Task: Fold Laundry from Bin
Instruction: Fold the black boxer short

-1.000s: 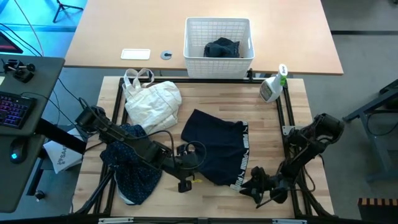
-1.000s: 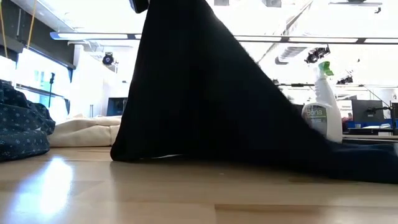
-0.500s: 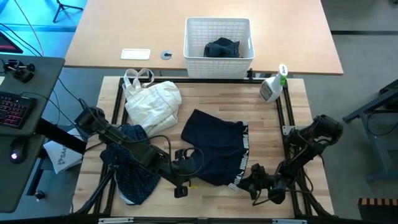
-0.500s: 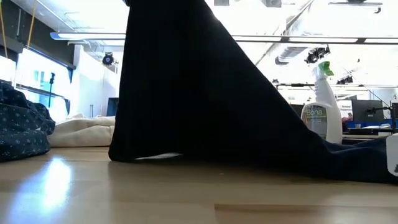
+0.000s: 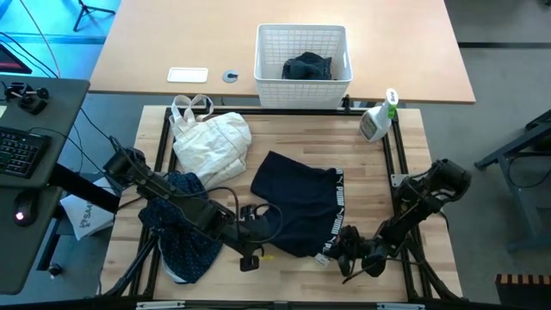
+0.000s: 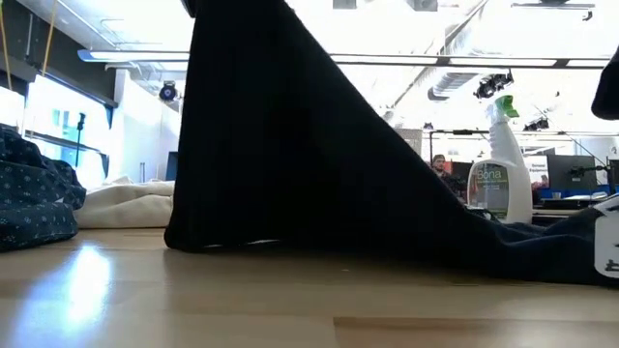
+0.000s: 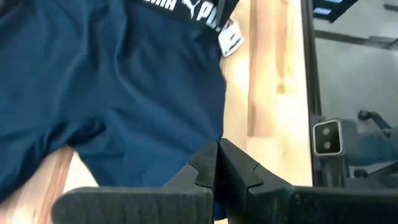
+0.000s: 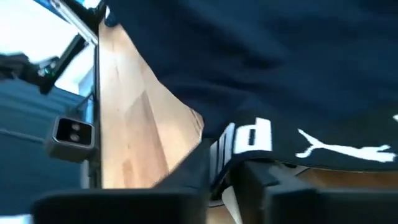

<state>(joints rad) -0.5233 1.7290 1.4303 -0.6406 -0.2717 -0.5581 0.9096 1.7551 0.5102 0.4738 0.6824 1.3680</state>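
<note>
left hand point(image 7: 217, 163): clenched on soft navy shorts point(image 5: 297, 211) | right hand point(image 8: 225, 163): grasping their elastic waistband

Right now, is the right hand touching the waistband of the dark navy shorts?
Touching. The right wrist view shows the right hand closed on the waistband of the dark navy shorts; the band runs between its fingers.

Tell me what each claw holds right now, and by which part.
Left claw is shut on the lifted near edge of the dark navy shorts. Right claw grips their lettered waistband at the near corner.
</note>
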